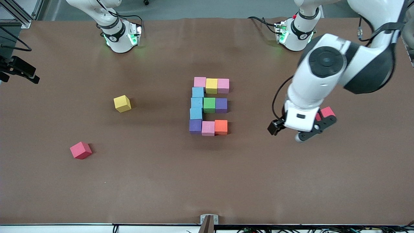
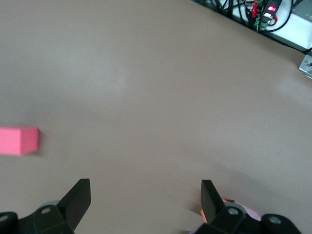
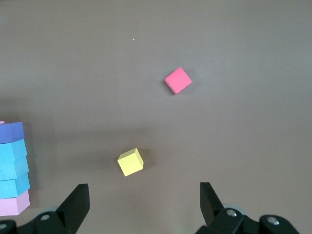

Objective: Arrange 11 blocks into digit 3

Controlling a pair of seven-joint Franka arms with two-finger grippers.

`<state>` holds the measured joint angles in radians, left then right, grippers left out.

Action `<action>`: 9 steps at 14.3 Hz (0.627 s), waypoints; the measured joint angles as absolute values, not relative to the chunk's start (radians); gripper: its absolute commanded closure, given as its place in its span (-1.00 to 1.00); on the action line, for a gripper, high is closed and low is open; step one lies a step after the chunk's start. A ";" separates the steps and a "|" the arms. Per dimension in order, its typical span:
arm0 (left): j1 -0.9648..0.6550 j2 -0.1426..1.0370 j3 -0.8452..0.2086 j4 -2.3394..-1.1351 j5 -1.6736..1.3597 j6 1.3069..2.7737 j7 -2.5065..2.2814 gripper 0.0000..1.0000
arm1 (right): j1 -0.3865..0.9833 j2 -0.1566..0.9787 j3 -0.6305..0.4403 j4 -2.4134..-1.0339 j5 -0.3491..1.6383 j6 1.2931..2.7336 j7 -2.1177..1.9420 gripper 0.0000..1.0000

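Note:
Eleven blocks lie joined as a blocky digit 3 (image 1: 209,105) in the middle of the table. A column runs pink (image 1: 200,81), three light blue (image 1: 197,103), then purple (image 1: 195,126). Three bars branch off it: yellow and pink, green and purple, pink and orange (image 1: 221,127). My left gripper (image 1: 315,129) (image 2: 144,200) hangs open and empty over bare table toward the left arm's end, apart from the figure. My right gripper (image 3: 144,202) is partly in sight at the left edge of the front view. It is open and empty high over the table, and its view shows the figure's column (image 3: 13,168).
A loose yellow cube (image 1: 122,103) (image 3: 130,162) and a red cube (image 1: 81,150) (image 3: 178,80) lie toward the right arm's end. A second red cube (image 1: 327,112) (image 2: 18,140) sits beside the left gripper, half hidden by it in the front view.

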<state>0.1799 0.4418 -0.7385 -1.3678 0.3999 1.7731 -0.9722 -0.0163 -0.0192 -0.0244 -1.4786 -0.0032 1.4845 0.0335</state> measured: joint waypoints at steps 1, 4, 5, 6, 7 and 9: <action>0.169 0.409 -0.682 -1.362 0.345 1.767 -0.880 -1.00 | -0.016 -0.019 -0.024 -1.479 -0.003 1.485 0.033 -1.00; 0.129 0.303 -0.501 -1.361 0.184 1.698 -0.643 -1.00 | -0.016 -0.019 -0.024 -1.478 -0.003 1.485 0.033 -1.00; 0.118 0.275 -0.453 -1.361 0.164 1.671 -0.576 -1.00 | -0.016 -0.019 -0.024 -1.478 -0.003 1.487 0.033 -1.00; 0.105 0.250 -0.411 -1.361 0.156 1.638 -0.507 -1.00 | -0.016 -0.019 -0.024 -1.478 -0.003 1.488 0.033 -1.00; 0.091 0.226 -0.371 -1.361 0.154 1.606 -0.437 -1.00 | -0.016 -0.019 -0.024 -1.478 -0.003 1.488 0.033 -1.00; 0.061 0.180 -0.290 -1.367 0.153 1.545 -0.299 -1.00 | -0.016 -0.019 -0.024 -1.478 -0.003 1.488 0.033 -1.00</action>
<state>0.0610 0.1800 -0.2897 -1.3673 0.1535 1.5450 -0.2994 -0.0163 -0.0191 -0.0243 -1.4783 -0.0032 1.4885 0.0335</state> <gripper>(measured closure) 0.000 0.000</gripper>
